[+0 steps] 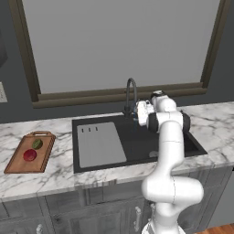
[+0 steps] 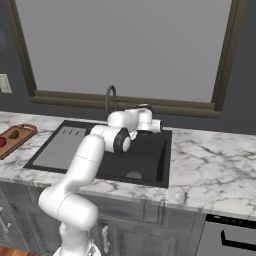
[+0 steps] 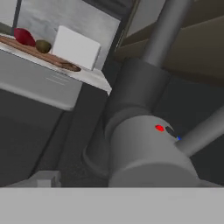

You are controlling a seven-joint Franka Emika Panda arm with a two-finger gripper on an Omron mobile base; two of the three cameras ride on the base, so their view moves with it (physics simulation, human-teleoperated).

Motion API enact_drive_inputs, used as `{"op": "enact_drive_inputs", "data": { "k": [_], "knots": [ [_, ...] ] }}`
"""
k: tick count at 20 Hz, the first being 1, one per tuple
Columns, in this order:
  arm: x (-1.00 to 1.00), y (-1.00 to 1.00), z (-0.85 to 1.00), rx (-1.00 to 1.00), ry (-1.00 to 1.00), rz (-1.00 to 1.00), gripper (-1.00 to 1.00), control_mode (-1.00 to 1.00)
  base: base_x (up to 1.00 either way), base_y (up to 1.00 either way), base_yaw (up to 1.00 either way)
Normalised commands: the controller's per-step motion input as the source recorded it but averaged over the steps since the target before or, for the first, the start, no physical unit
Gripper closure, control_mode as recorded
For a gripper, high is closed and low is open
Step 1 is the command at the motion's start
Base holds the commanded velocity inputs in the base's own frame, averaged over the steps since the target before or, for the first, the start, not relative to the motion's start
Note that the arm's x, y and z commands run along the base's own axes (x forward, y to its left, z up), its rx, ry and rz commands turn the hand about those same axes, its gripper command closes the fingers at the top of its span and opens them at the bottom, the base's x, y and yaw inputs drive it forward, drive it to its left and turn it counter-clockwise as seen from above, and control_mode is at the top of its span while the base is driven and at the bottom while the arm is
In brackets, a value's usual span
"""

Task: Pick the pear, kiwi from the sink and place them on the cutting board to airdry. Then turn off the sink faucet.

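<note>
I cannot tell from the pictures how wide the jaws stand, but the gripper (image 1: 137, 111) is right up against the base of the sink faucet (image 1: 131, 93) at the back of the sink (image 1: 137, 141) and seems to hold nothing. The pear (image 1: 29, 155) and the kiwi (image 1: 37, 144) already lie side by side on the cutting board (image 1: 20, 162), well away to the left. So I think the fruit part is done and the step now is shutting off the water, which calls for getting onto the little side lever (image 3: 199, 135) and pushing it.

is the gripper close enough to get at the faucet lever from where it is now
Probably yes: the gripper sits right by the sink faucet base, jaws open. In the hand view the lever is close ahead, nothing in between.
</note>
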Motion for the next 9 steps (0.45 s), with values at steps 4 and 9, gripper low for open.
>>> {"op": "enact_drive_inputs", "data": {
  "k": [4,9],
  "knots": [
    [0.37,1.00,0.02,-0.36,-0.25,0.00,-1.00,-1.00,0.00,0.00,0.00],
    [0.36,1.00,0.01,-0.41,-0.21,0.00,-1.00,-1.00,0.00,0.00,0.00]
  ]
}}
